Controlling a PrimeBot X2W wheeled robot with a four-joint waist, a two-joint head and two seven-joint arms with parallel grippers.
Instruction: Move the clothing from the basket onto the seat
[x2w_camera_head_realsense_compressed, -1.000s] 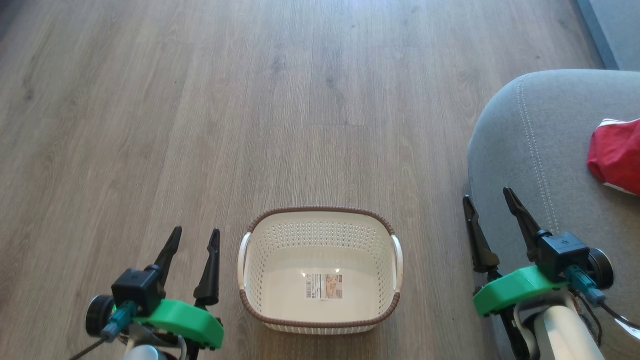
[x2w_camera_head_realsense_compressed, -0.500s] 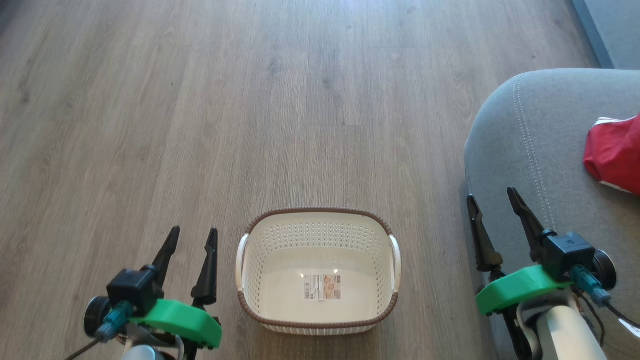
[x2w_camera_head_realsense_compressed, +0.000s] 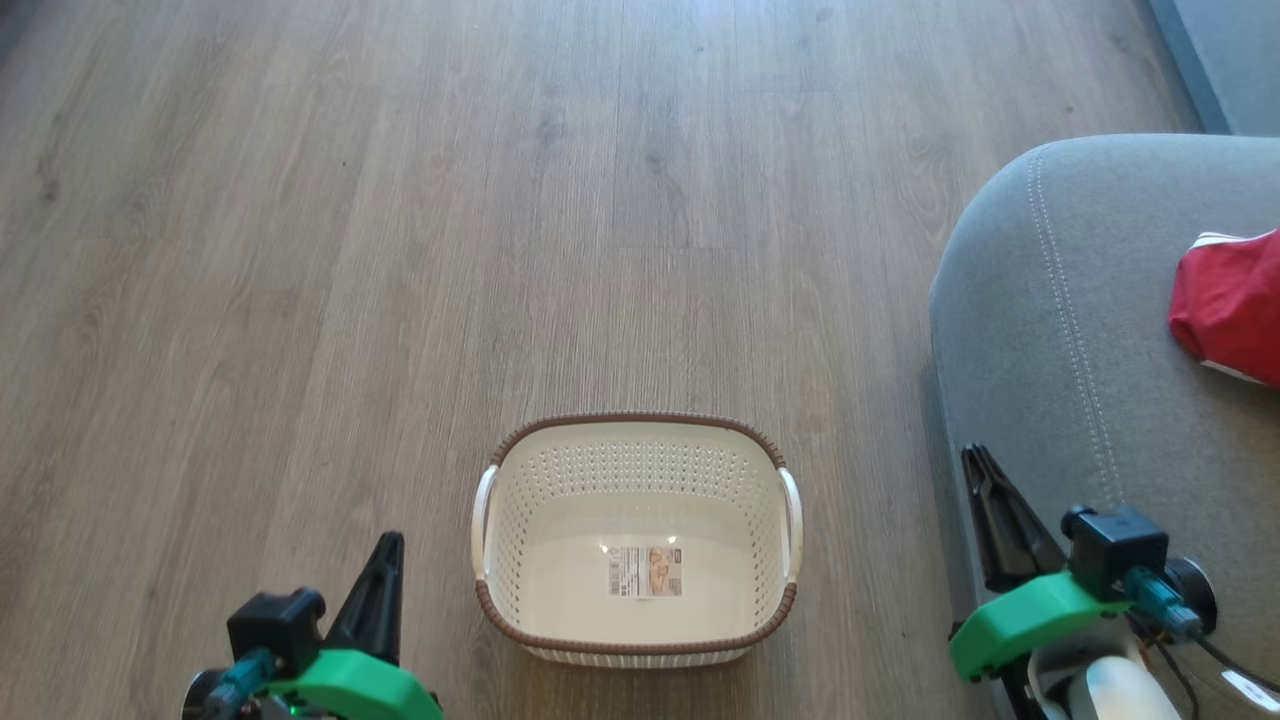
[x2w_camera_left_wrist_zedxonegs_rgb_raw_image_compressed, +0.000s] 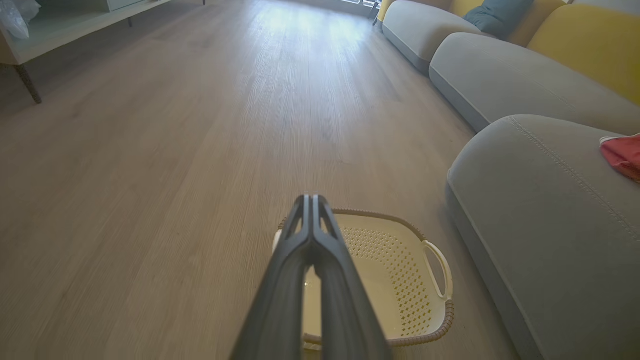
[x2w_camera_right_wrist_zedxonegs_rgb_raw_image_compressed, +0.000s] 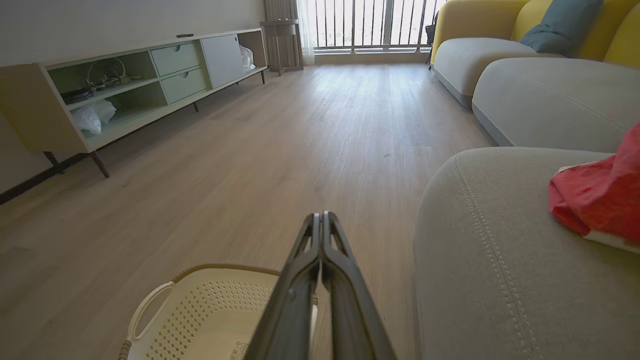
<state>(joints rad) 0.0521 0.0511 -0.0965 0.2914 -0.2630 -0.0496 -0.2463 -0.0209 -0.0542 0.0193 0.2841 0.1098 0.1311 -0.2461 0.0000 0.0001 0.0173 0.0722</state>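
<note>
1. The room was a living room with a pale wood-look floor (x2w_camera_head_realsense_compressed: 300, 250). A low sideboard (x2w_camera_right_wrist_zedxonegs_rgb_raw_image_compressed: 125, 85) stood along the left wall in the right wrist view.
2. At the lower left, the left gripper (x2w_camera_head_realsense_compressed: 388, 550) hung beside the basket and apart from it, its fingers pressed together on nothing.
3. The white perforated basket (x2w_camera_head_realsense_compressed: 640, 418) stood on the floor between the two arms. Its label sticker (x2w_camera_head_realsense_compressed: 645, 571) lay exposed on the bare bottom, with no garment inside.
4. At the lower right, the right gripper (x2w_camera_head_realsense_compressed: 985, 475) sat just before the seat's rounded corner. Whether it touched the fabric could not be told. Its fingers were likewise closed flat together, holding nothing.
5. The grey seat (x2w_camera_head_realsense_compressed: 1080, 350) took up the right side. The red clothing (x2w_camera_head_realsense_compressed: 1230, 305), edged with white trim, lay on top of it near the frame's right edge.
6. Judged from this, the transfer looked still to be done, and the step in hand was parking the arms. The next move seemed to call for picking up the red clothing and putting it in the basket, while keeping both arms clear of the basket rim.
</note>
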